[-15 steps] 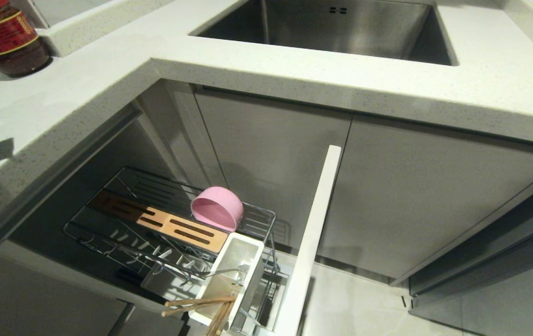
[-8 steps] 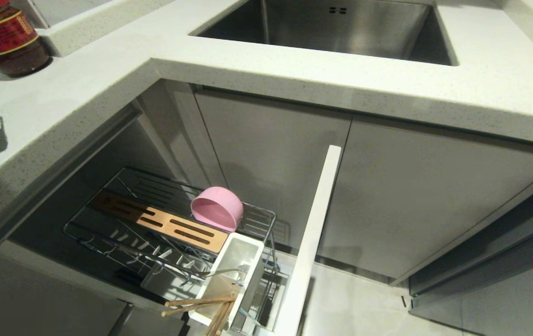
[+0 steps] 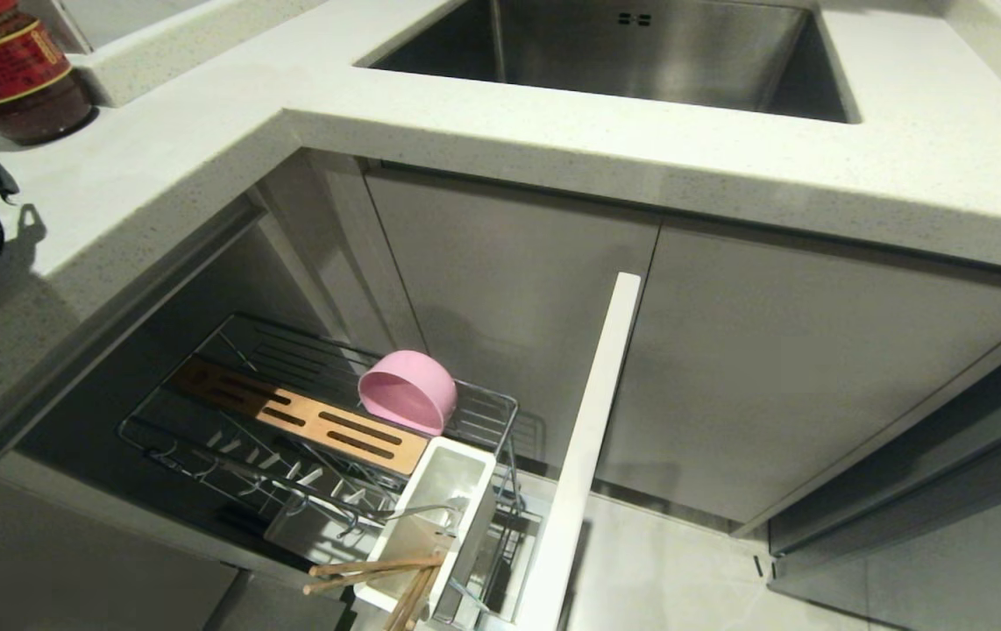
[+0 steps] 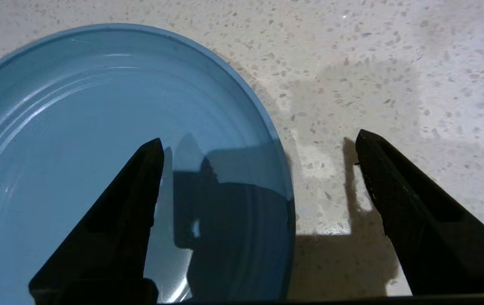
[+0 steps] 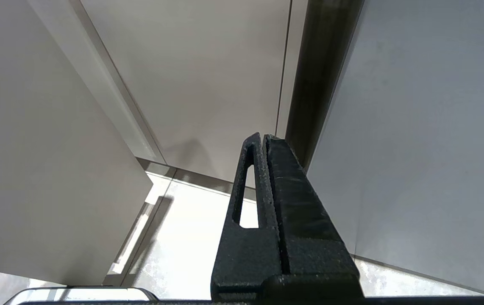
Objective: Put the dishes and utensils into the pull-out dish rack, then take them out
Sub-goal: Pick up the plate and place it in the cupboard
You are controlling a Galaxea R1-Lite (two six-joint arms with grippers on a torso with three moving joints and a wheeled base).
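1. Left pincer (image 4: 259, 169) over the counter (image 4: 352, 51) at its left edge, fingers apart astride the rim of the plate (image 4: 76, 127), which lies flat; likely just set down, or lined up for a rim grip.
2. Rack (image 3: 483, 412) pulled out below: bowl (image 3: 408, 390) on its side to drain, chopsticks (image 3: 378, 574) in the holder (image 3: 452, 491).
3. Right pincer (image 5: 263, 144) parked by the cabinets, fingers together, holding nothing.

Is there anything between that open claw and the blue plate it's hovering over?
Nothing visible. The left claw is open right over the blue plate's rim, one finger above the plate, the other above bare counter.
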